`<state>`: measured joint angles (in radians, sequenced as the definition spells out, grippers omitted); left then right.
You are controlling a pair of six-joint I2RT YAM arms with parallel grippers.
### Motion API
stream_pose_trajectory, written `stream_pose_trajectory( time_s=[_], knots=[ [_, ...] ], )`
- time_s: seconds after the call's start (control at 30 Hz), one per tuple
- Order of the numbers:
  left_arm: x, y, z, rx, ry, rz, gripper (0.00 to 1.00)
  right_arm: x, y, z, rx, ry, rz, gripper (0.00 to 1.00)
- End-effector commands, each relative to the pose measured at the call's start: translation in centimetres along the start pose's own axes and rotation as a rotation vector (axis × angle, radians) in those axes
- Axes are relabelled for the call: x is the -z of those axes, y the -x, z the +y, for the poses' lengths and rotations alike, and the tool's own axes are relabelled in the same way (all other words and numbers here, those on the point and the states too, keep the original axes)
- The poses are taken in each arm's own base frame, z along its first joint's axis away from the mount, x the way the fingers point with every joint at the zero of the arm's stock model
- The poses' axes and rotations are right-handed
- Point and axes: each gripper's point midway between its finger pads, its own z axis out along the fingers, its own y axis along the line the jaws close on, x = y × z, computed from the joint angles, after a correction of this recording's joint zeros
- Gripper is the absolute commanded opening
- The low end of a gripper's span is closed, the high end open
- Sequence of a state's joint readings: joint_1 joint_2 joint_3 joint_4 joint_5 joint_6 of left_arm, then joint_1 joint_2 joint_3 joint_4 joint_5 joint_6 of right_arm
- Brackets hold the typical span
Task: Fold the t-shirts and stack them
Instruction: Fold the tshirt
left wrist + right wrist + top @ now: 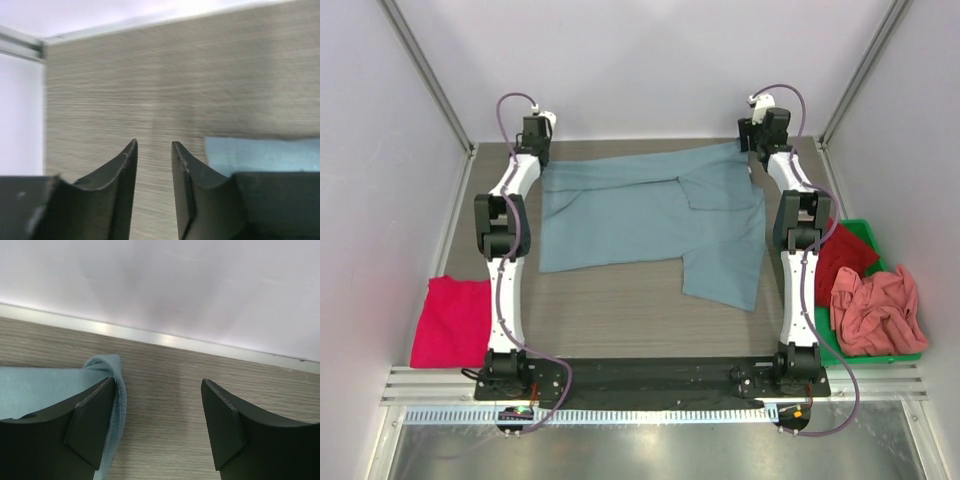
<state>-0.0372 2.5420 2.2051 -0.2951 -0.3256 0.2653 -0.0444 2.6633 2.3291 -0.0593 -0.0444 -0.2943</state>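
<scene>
From above, the grey-blue t-shirt [640,215] lies spread across the far half of the counter [620,320] with both arms reaching to its far corners. A magenta t-shirt [450,322] sits at the near left edge, so I'd call this mid-fold, with a fresh pinch on a hem needed next. In the left wrist view the left jaws stand narrowly parted on nothing, cloth just beside them and bare counter running to the far left corner. In the right wrist view the right jaws gape wide, the shirt's corner lies unheld beside one finger, and the far edge and wall are close ahead, so free room lies nearward.
</scene>
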Motion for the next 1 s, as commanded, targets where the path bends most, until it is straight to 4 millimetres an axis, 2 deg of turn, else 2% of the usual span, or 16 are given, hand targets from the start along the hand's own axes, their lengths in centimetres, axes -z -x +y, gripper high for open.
stream_pose_trajectory(
  time_s=[0.0, 0.03, 0.13, 0.17, 0.2, 0.23, 0.27, 0.3, 0.33, 0.37, 0.4, 0.43, 0.47, 0.63, 0.77, 0.97],
  knots=[
    [7.9, 11.8, 7.3, 0.17, 0.177, -0.277, 0.39, 6.7, 14.7, -5.5, -0.023, -0.123, -0.265, 0.76],
    [10.4, 13.6, 8.6, 0.182, 0.193, -0.318, 0.42, 7.8, 15.8, -5.7, -0.029, -0.124, -0.279, 0.76],
    [13.8, 14.1, 8.3, 0.142, 0.176, -0.321, 0.45, 12.0, 18.4, -5.9, -0.023, -0.106, -0.306, 0.77],
    [16.5, 15.0, 8.9, 0.14, 0.175, -0.341, 0.49, 13.4, 19.0, -5.9, -0.017, -0.102, -0.313, 0.77],
    [17.5, 14.5, 8.9, 0.132, 0.166, -0.331, 0.55, 14.6, 19.6, -5.6, -0.001, -0.083, -0.337, 0.77],
    [17.3, 12.2, 7.4, 0.099, 0.113, -0.278, 0.56, 16.5, 19.1, -5.1, 0.012, -0.069, -0.322, 0.78],
    [19.6, 11.5, 7.4, 0.08, 0.07, -0.255, 0.56, 17.3, 18.6, -4.8, 0.031, -0.058, -0.314, 0.78],
    [20.1, 10.2, 6.3, 0.054, 0.014, -0.223, 0.56, 17.9, 17.8, -4.4, 0.039, -0.042, -0.298, 0.78],
    [19.8, 7.1, 4.3, 0.017, -0.062, -0.154, 0.55, 18.0, 15.2, -3.3, 0.044, -0.007, -0.244, 0.78],
    [20.6, 4.9, 2.9, -0.022, -0.129, -0.091, 0.54, 19.5, 15.4, -3.1, 0.049, 0.0, -0.245, 0.78],
    [21.7, 3.8, 2.4, -0.056, -0.171, -0.069, 0.47, 20.0, 13.5, -2.4, 0.053, 0.029, -0.186, 0.78],
    [21.7, 0.9, 0.7, -0.079, -0.233, 0.0, 0.45, 20.2, 11.1, -0.9, 0.057, 0.092, -0.132, 0.78],
    [22.3, -1.5, -0.3, -0.095, -0.279, 0.074, 0.43, 21.2, 10.8, -0.4, 0.063, 0.117, -0.119, 0.77],
    [25.3, -10.6, -5.0, -0.103, -0.518, 0.337, 0.11, 25.2, 1.2, 5.7, 0.098, 0.4, 0.137, 0.72],
    [25.8, -13.5, -6.0, -0.11, -0.542, 0.395, 0.07, 28.5, -2.8, 8.4, 0.169, 0.513, 0.217, 0.71],
    [25.3, -16.4, -7.6, -0.105, -0.577, 0.495, 0.09, 31.6, -7.1, 9.8, 0.261, 0.577, 0.289, 0.71]
  ],
)
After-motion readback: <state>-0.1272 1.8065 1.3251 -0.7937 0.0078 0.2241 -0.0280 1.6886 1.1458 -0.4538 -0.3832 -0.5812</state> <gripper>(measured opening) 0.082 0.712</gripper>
